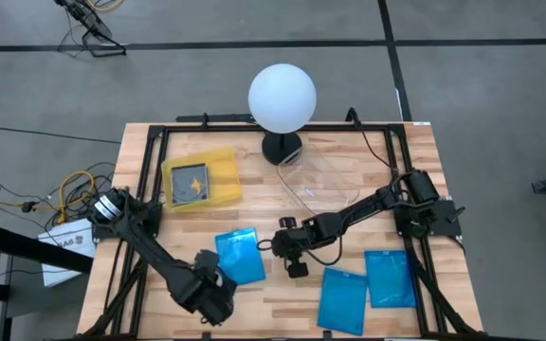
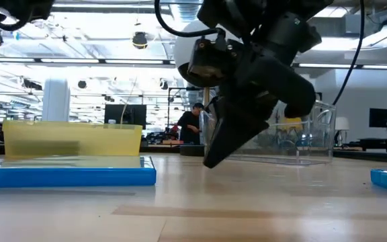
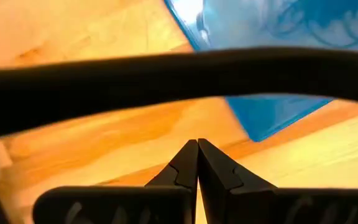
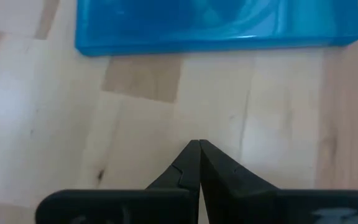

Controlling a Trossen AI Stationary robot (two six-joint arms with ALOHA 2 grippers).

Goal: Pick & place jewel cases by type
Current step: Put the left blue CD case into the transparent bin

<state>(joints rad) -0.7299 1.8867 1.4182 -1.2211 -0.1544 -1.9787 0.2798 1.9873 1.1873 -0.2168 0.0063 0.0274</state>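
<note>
Left end effector pinched closed and empty, at seven o'clock of a blue jewel case; right end effector closed, empty, at its three o'clock

Trays, a globe lamp and clutter around the wooden table

A yellow tray sits beyond the left gripper, a clear plastic tray beyond the right one, with 1 white globe lamp farther back between them; yellow cables lie off the table's left edge, and 1 person stands in the room behind.
</note>
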